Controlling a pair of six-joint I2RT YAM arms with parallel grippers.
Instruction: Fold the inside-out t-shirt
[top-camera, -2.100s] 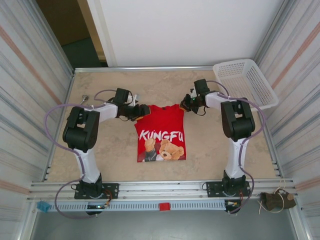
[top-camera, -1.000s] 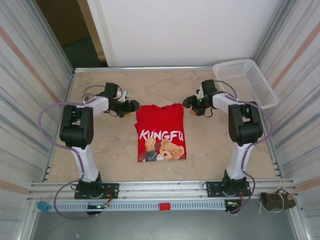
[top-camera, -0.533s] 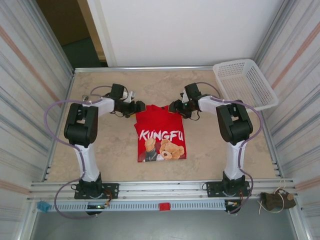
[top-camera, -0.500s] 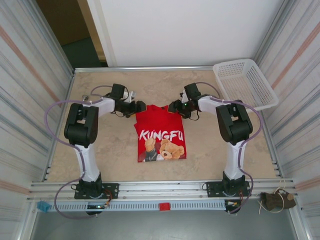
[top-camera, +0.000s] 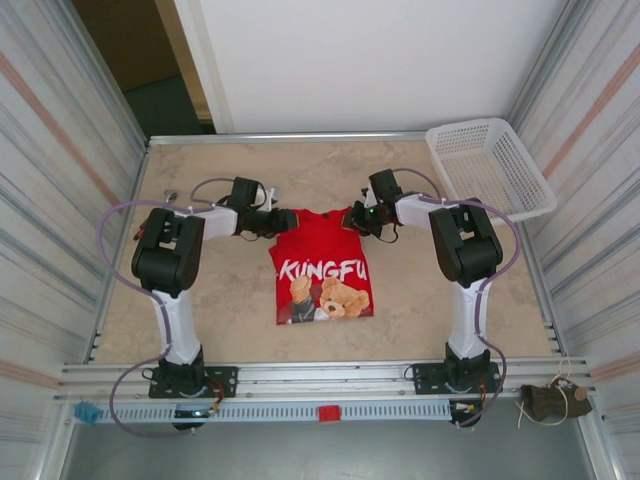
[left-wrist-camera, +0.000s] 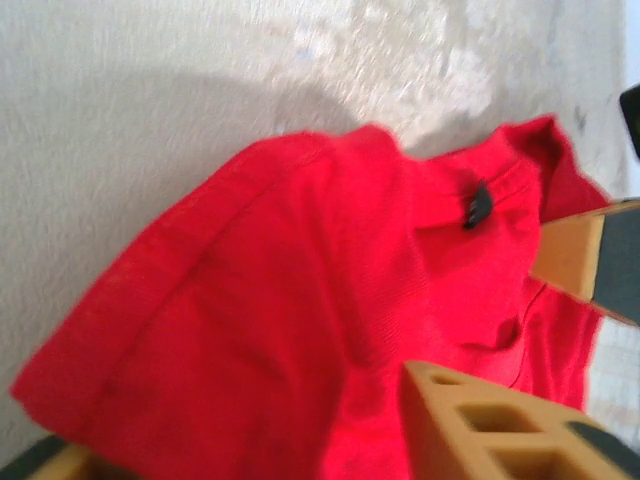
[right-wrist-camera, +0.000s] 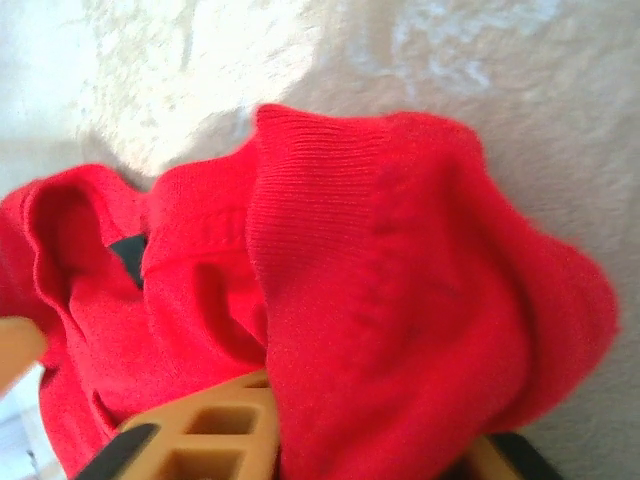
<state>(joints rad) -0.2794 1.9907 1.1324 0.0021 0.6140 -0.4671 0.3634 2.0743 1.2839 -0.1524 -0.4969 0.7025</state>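
Left gripper (top-camera: 279, 222) and right gripper (top-camera: 352, 218) each closing on a shoulder of the t-shirt (top-camera: 322, 268), apparently to fold the top edge forward over the worktop (top-camera: 220, 300).

t-shirt (left-wrist-camera: 300, 330) — matt ribbed cloth, seemingly cotton

Top view: the red t-shirt (top-camera: 322, 265) carries white block lettering "KUNGFU" across the chest, above a printed bear graphic. Small dark neck tag is visible in both wrist views; nothing on it can be read. No other legible text.
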